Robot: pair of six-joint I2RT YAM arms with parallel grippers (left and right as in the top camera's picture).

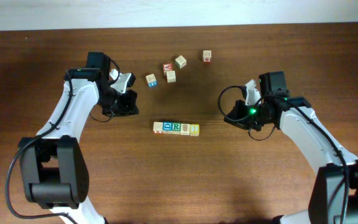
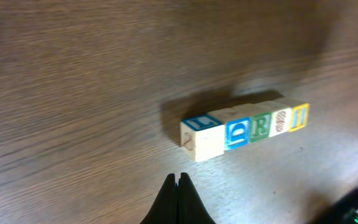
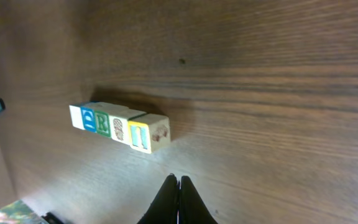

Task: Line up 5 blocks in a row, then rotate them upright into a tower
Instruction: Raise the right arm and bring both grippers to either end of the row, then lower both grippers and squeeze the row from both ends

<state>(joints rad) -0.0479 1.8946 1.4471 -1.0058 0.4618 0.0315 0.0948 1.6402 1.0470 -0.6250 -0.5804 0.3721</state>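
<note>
Five blocks [image 1: 176, 128] sit touching in a row on the desk [image 1: 229, 186]. Left claw [image 2: 178, 180] and right claw [image 3: 179, 182] hover apart from it, both pressed together, holding nothing.

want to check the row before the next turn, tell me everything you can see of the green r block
The green R block is a small pale wooden cube with a green R on its upward face. It sits flat on the dark wood table, third in a straight row of five and square with that row. Its sides meet the blue-letter block toward the left arm and a beige block with a brownish oval mark toward the right arm. Nothing else touches it.
</note>
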